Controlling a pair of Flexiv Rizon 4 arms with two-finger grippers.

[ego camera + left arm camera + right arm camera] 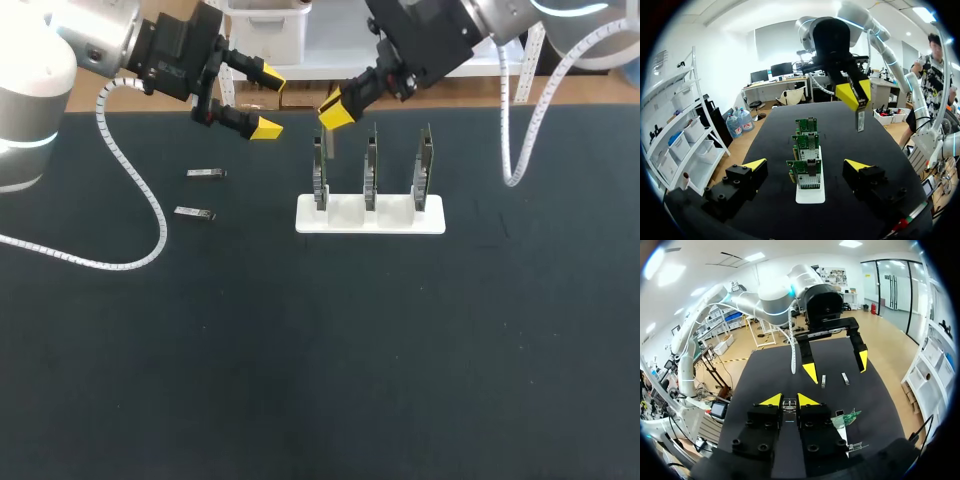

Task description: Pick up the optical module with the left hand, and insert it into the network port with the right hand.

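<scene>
Between the yellow tips of my right pincer [337,108] the module [860,120] hangs long end down, clamped from both sides near its top, so most of its body sticks out below the tips. It sits in the air above and just behind the left card [320,170], apart from it, not yet lined up with the port [808,169].

The chief risk, as I judge it, is angle. The grip is high on a slim part, so any touch on the card's edge could swing the module in my tips or slide it out (a dropped module might land among the cards). If it meets the port's rim off-centre, it could jam partway, and pushing harder may tip the card or shove the white stand [400,222] along the counter [300,350], since nothing visible pins the stand down. I also cannot tell from here which face of the module is turned toward the port; the wrong way round would simply refuse to seat.

My left pincer [266,101] hangs wide apart and holds nothing, just beside the right one, near enough that a careless sideways correction could bring them together. Two spare modules [206,173] lie flat on the counter well away from the stand, out of the path.
</scene>
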